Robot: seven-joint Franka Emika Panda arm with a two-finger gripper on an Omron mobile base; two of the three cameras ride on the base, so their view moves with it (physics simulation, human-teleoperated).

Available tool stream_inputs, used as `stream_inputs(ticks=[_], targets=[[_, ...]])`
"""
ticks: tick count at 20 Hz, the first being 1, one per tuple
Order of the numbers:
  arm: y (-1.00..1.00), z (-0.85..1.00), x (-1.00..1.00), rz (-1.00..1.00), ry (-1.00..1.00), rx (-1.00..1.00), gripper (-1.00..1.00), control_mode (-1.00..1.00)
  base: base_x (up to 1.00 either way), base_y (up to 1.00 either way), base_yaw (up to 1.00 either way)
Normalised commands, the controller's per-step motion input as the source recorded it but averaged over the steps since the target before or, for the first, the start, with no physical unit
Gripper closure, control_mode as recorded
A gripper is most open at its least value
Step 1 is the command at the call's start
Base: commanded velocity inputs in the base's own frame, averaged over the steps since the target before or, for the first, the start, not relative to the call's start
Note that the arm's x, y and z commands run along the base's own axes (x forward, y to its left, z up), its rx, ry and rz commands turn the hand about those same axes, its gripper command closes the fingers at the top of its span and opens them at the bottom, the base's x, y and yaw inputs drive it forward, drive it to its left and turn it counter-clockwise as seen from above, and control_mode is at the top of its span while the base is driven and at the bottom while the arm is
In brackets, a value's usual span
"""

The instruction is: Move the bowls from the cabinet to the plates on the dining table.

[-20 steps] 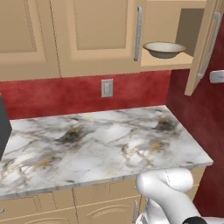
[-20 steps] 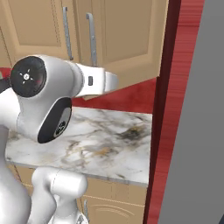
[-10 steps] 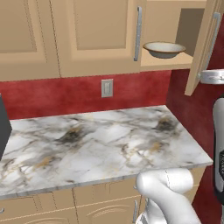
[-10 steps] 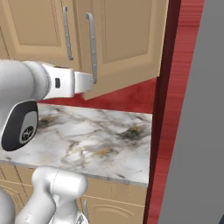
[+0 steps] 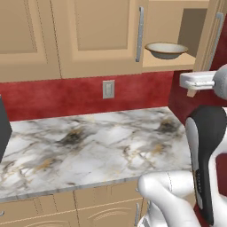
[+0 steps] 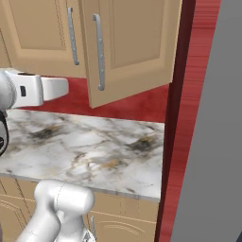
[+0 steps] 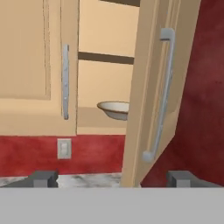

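Bowl (image 5: pixel 166 49) on cabinet (image 5: pixel 102 40) shelf, door (image 7: pixel 151 87) ajar, tool (image 7: pixel 111 178) open

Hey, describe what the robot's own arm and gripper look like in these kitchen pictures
The arm is glossy white with rounded, tube-like links and a long black panel down one segment. The hand's white casing carries a small dark rectangular mark. The gripper ends in two small, blocky dark grey fingertips. No cables show.

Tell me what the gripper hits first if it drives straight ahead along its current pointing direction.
Probably the open tan wooden cabinet door, near its inner edge, which sits dead ahead of the open gripper. The cream bowl on the shelf lies just left of it; depth is unclear.
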Motion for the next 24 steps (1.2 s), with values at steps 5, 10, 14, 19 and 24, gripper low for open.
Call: stream_inputs(ticks=[5,10,14,19,24], targets=[[0.45,0.00,0.21,-0.07,-0.16,-0.11,-1.00,-1.00,0.00,0.00,0.00],[0.31,0.00,0.33,-0.12,-0.06,-0.07,-1.00,-1.00,0.00,0.00,0.00],[0.25,-0.05,0.46,-0.09,0.01,-0.05,-1.00,-1.00,0.00,0.00,0.00],[0.10,0.00,0.43,-0.09,0.00,-0.05,-1.00,-1.00,0.00,0.00,0.00],[0.02,-0.01,0.38,-0.05,-0.01,-0.01,-1.00,-1.00,0.00,0.00,0.00]])
